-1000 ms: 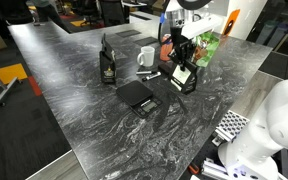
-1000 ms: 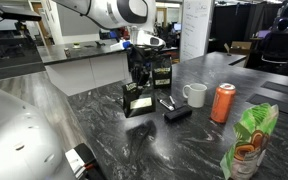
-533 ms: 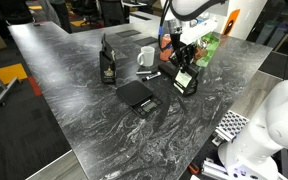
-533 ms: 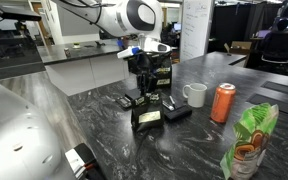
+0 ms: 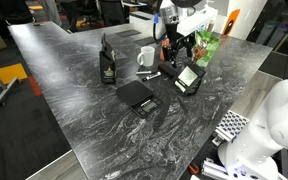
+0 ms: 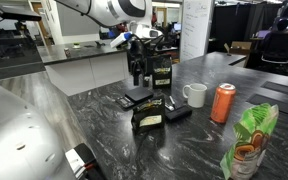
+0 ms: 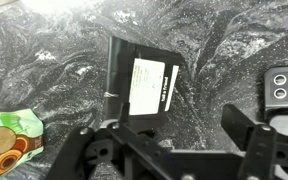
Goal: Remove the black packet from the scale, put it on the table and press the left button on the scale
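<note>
The black packet lies on the counter with its white label facing up, off the scale and with bare counter between the 2. The wrist view shows the same: the packet sits in the middle of the frame and the scale, its display visible, is at the right edge. The gripper hangs above the packet without touching it. Its jaws are spread wide and hold nothing, and the wrist view shows the gripper with 1 finger over the packet's lower end and the other well to the right of it. In an exterior view the packet rests just in front of the scale, with the gripper raised behind them. A white mug, an orange can and a green bag stand nearby on the counter.
</note>
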Robot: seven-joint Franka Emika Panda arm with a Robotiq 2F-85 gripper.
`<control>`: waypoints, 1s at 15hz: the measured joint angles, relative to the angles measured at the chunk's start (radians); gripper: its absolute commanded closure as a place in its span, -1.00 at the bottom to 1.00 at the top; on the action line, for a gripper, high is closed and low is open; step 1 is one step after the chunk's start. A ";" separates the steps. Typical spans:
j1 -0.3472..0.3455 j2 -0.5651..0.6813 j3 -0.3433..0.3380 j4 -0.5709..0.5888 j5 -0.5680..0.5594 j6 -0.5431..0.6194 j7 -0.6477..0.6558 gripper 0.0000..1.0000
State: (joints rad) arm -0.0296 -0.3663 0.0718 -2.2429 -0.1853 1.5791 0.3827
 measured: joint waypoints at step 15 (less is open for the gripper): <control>0.077 0.223 0.054 0.102 0.143 0.206 -0.206 0.99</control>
State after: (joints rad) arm 0.0478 -0.1437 0.1255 -2.1410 -0.0423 1.7854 0.1766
